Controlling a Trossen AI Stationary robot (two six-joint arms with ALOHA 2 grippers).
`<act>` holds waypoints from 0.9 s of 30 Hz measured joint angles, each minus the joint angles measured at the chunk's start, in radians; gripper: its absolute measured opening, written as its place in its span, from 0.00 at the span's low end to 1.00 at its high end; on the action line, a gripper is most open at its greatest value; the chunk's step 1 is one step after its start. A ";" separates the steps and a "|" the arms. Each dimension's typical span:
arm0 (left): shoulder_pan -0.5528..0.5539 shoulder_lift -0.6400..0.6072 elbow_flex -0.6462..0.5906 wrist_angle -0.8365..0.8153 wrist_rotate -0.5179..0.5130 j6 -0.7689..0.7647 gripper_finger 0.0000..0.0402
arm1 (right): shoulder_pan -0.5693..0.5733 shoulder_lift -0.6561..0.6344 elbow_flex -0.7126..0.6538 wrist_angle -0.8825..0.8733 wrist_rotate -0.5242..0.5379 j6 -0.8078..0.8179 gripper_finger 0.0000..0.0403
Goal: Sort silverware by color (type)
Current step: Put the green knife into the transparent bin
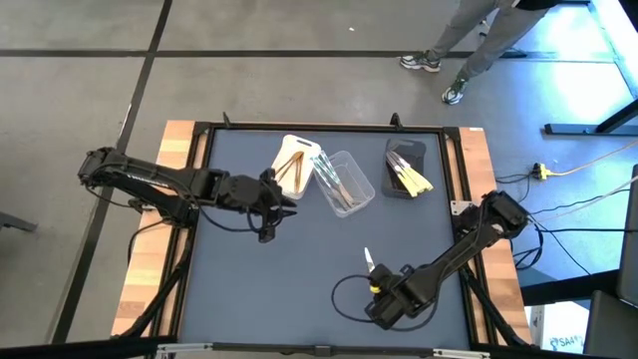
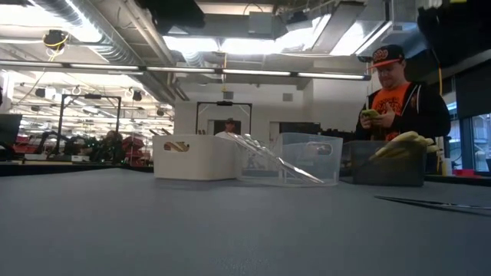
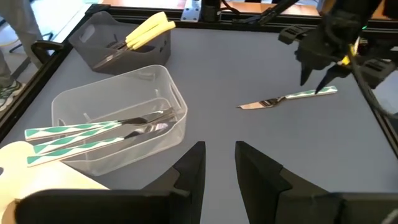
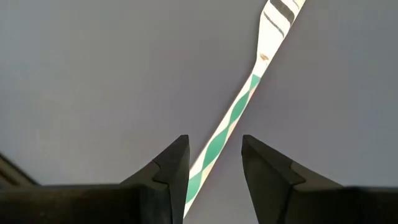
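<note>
White tub [image 1: 287,152], clear tub [image 1: 361,179], grey tub [image 1: 407,152], a person [image 2: 400,100]

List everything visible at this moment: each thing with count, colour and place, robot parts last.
White tub: one, far left of the three, holds tan-orange utensils.
Clear tub: one, middle, holds green-and-white-handled utensils; exact count unclear.
Dark grey tub: one, far right, holds yellow utensils.
Loose utensil: one, green-and-white handle, on the table near the right arm.
Table: blue-grey mat, wooden edges.
Person: one, orange shirt, beyond the table.
Left gripper: open, empty, near the white tub.
Right gripper: open, straddling the loose utensil's handle.
</note>
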 joint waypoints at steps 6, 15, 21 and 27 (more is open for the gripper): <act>-0.023 0.000 0.000 0.000 0.000 0.001 0.20 | -0.001 0.039 0.000 0.000 0.003 -0.001 0.33; -0.027 0.000 0.000 0.000 0.000 0.001 0.20 | -0.001 0.047 0.000 0.000 0.036 -0.002 0.33; -0.027 0.000 0.000 0.000 0.000 0.001 0.20 | 0.000 0.047 0.000 0.000 0.036 -0.002 0.33; -0.027 0.000 0.000 0.000 0.000 0.001 0.20 | 0.000 0.056 0.000 0.000 0.036 -0.002 0.33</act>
